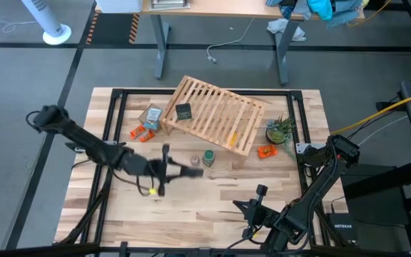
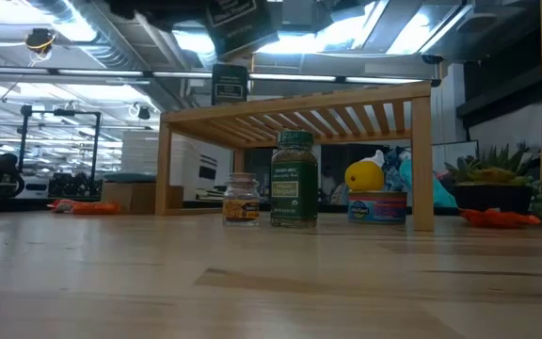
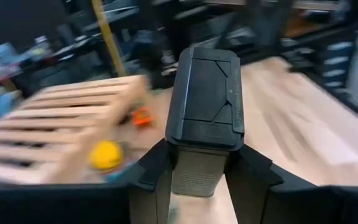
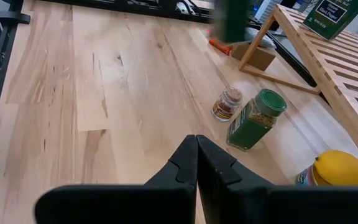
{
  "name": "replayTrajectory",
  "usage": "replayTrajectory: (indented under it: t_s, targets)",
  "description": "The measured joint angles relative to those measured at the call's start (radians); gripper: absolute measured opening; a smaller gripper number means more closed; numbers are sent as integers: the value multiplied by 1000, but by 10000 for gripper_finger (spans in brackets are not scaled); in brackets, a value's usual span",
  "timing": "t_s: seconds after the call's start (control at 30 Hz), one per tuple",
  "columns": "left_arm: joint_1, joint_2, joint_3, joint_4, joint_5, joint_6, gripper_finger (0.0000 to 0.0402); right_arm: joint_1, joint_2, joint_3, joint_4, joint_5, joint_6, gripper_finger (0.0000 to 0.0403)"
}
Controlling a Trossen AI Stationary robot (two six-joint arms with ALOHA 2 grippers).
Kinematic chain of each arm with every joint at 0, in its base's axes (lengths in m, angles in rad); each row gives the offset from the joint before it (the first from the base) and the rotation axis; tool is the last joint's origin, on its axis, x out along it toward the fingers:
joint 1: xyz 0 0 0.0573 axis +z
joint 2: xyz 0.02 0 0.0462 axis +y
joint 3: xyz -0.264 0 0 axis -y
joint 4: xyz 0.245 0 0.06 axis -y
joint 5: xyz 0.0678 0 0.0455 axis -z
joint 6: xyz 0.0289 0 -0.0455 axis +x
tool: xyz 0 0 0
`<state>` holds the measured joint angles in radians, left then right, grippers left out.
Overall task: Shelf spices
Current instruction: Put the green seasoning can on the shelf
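Spice jar (image 3: 205, 118), dark and squarish, is clamped in the left gripper (image 1: 191, 172) at centre frame, right gripper (image 4: 196, 163) closed empty; keep it upright, carrying toward the shelf (image 1: 216, 114) above.

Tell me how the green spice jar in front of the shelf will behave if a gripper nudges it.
The green jar stands upright, taller than it is wide, so a high push would probably tip it. It looks round, so once down it may roll. The small glass jar stands close beside it and could get knocked.
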<state>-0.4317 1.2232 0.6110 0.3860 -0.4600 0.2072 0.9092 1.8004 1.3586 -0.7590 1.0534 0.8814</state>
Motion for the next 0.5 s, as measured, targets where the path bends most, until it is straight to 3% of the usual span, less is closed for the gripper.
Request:
replayTrajectory:
  t_s: [0.17,0.33,0.5]
  targets:
    - [139,-108,78,-214,54,7,109,0,0,0,-1,9,-22,5]
    - [270,-134,181,-369,113,20,109,0,0,0,0,10,-30,5]
    - [376,-135,265,-431,262,34,109,0,0,0,0,10,-30,5]
